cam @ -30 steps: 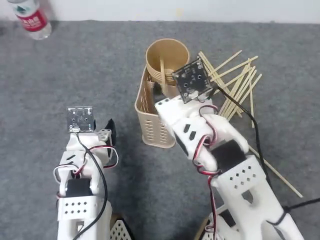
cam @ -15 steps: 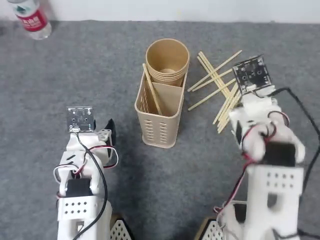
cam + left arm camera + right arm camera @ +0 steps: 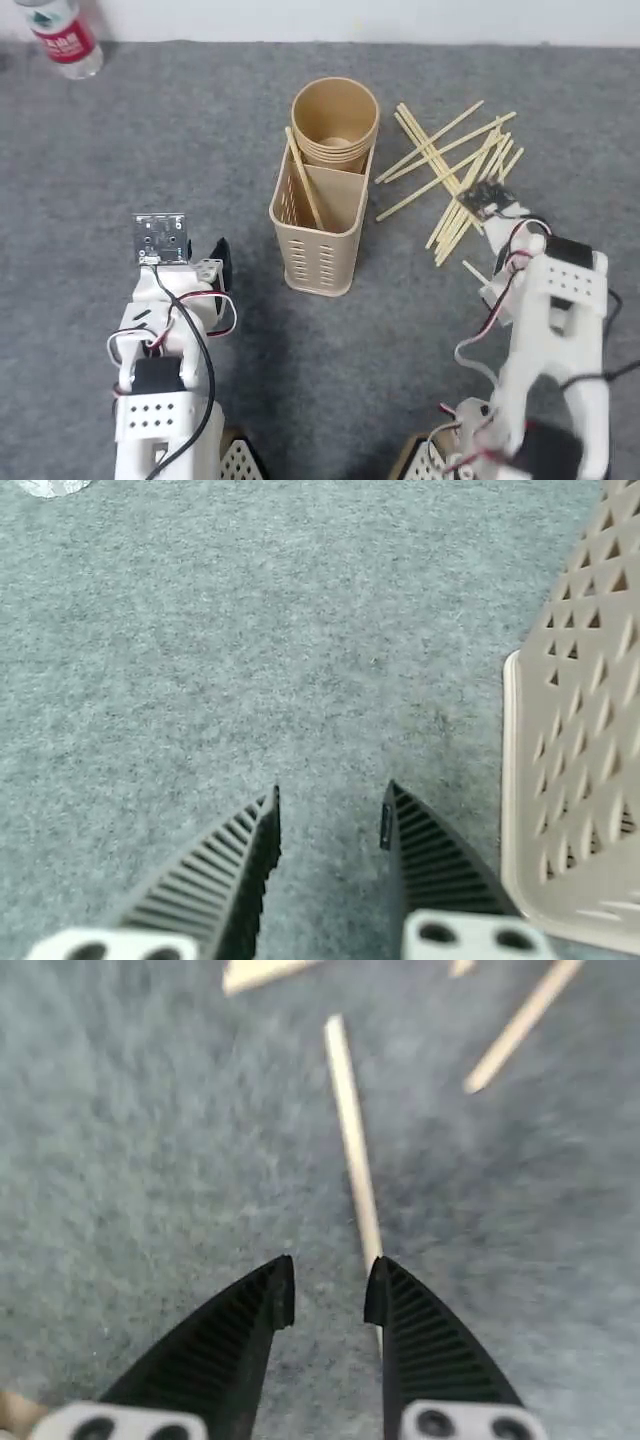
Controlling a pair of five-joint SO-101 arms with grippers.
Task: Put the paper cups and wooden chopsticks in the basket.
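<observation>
Left gripper [image 3: 330, 810]: jaws parted over grey carpet [image 3: 250, 630], just beside basket [image 3: 570, 780].
Right gripper [image 3: 328, 1285]: jaws narrowly parted, floor chopstick [image 3: 350, 1140] lying at tips, not gripped.
Basket: stacked paper cups [image 3: 335, 115] in far compartment, leaning chopstick [image 3: 304, 178] in near one.
Loose chopsticks [image 3: 468, 175] on carpet to right of basket.

White plastic arms [image 3: 150, 420] — red and black cables [image 3: 208, 375], ridged black hands [image 3: 330, 815].

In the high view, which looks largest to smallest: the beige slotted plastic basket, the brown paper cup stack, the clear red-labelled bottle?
1. beige slotted plastic basket
2. brown paper cup stack
3. clear red-labelled bottle, though the frame edge cuts it off
</observation>
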